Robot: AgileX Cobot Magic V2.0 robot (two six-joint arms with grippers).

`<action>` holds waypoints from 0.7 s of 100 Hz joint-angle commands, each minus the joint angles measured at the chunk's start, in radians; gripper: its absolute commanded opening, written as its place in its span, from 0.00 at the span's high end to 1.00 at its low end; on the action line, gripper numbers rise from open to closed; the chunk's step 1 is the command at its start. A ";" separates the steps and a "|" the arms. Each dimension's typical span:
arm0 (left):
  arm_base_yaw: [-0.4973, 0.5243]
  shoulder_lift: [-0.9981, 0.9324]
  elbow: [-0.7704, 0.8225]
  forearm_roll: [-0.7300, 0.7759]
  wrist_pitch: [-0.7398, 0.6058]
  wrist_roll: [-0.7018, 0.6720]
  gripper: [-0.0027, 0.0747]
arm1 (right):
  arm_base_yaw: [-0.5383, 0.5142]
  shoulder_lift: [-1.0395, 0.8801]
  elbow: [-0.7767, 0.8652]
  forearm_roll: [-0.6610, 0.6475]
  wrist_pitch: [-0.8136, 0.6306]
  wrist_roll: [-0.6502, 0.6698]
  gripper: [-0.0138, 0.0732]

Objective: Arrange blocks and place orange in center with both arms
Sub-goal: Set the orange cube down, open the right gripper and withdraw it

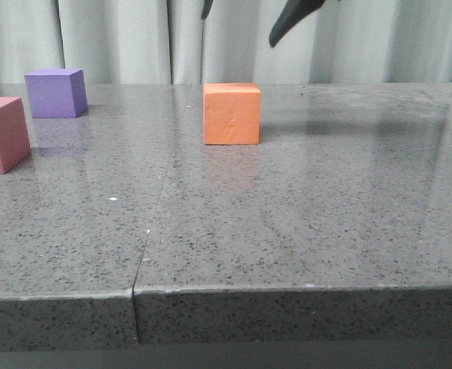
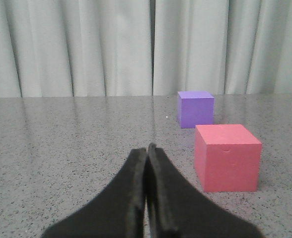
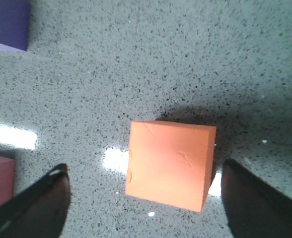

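The orange [image 1: 231,114] cube stands on the grey stone table [image 1: 303,215] near the middle. My right gripper [image 1: 237,29] hangs open above it, only its dark fingertips showing at the top edge. In the right wrist view that gripper [image 3: 143,168] straddles the orange cube [image 3: 168,163] from above without touching it. The purple block [image 1: 55,93] sits at the far left and the pink-red block [image 1: 1,134] in front of it at the left edge. My left gripper [image 2: 147,148] is shut on nothing, low over the table, with the pink-red block [image 2: 227,157] and purple block [image 2: 195,108] ahead to one side.
A seam [image 1: 151,223] runs through the tabletop from front to back. A pale curtain [image 1: 118,38] closes off the far side. The table's front edge [image 1: 287,290] lies close to the camera.
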 commanded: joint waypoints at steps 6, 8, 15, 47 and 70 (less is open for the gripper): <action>0.001 -0.028 0.039 -0.007 -0.075 -0.005 0.99 | -0.002 -0.136 0.039 -0.036 0.088 -0.019 0.38; 0.001 -0.028 0.039 -0.007 -0.075 -0.005 0.99 | -0.002 -0.144 0.057 -0.043 0.088 -0.019 0.43; 0.001 -0.028 0.039 -0.007 -0.075 -0.005 0.99 | -0.002 -0.189 0.121 -0.062 0.087 -0.020 0.57; 0.001 -0.028 0.039 -0.007 -0.075 -0.005 0.99 | -0.002 -0.404 0.434 -0.144 0.039 -0.047 0.92; 0.001 -0.028 0.039 -0.007 -0.075 -0.005 0.99 | -0.001 -0.602 0.723 -0.144 -0.143 -0.104 0.92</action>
